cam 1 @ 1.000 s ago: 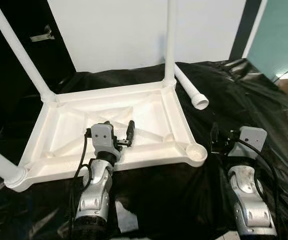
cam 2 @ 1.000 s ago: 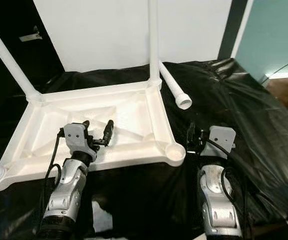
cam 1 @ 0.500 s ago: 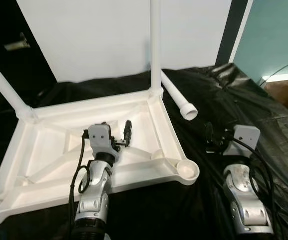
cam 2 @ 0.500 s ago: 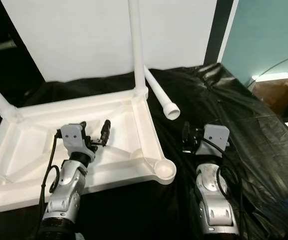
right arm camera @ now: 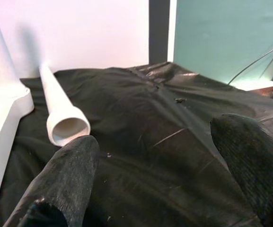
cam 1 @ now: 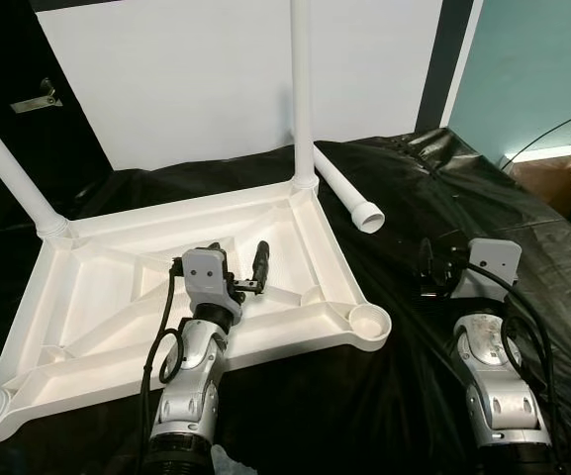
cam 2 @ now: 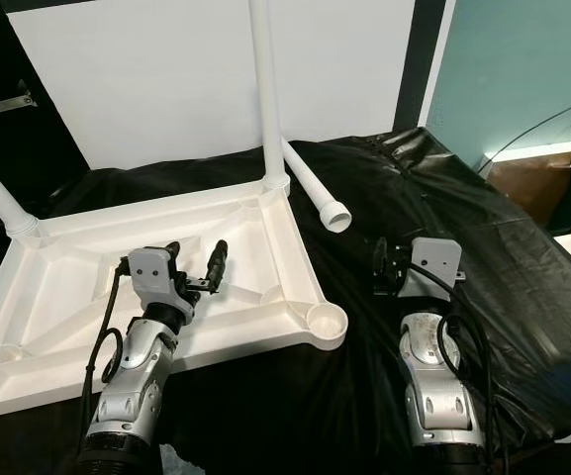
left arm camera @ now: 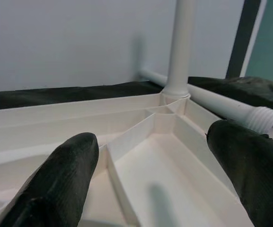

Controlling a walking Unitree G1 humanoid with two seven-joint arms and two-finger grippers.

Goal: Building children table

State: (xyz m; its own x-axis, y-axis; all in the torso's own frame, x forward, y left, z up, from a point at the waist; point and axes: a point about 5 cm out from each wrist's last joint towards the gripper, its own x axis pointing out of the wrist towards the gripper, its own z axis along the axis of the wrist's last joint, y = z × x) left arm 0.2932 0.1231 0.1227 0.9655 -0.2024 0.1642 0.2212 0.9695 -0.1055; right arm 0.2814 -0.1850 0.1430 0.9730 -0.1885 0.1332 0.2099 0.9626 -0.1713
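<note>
The white table top point(cam 1: 295, 233) lay upside down on the black sheet point(cam 1: 483, 198), with one leg point(cam 1: 301, 89) standing upright in its far right corner and another leg point(cam 1: 8, 163) in the far left corner. The loose leg point(cam 1: 349, 193) rested on the sheet just beside the top's right edge — its threaded end toward the robot. The left gripper point(cam 1: 236, 269) hovered over the ribbed underside, fingers spread and empty. The right gripper point(right arm camera: 160, 156) hung over the sheet, near the loose leg — fingers apart, holding nothing.

There is no text, label, brand, number or sign that can be read on any thing in these pictures.
</note>
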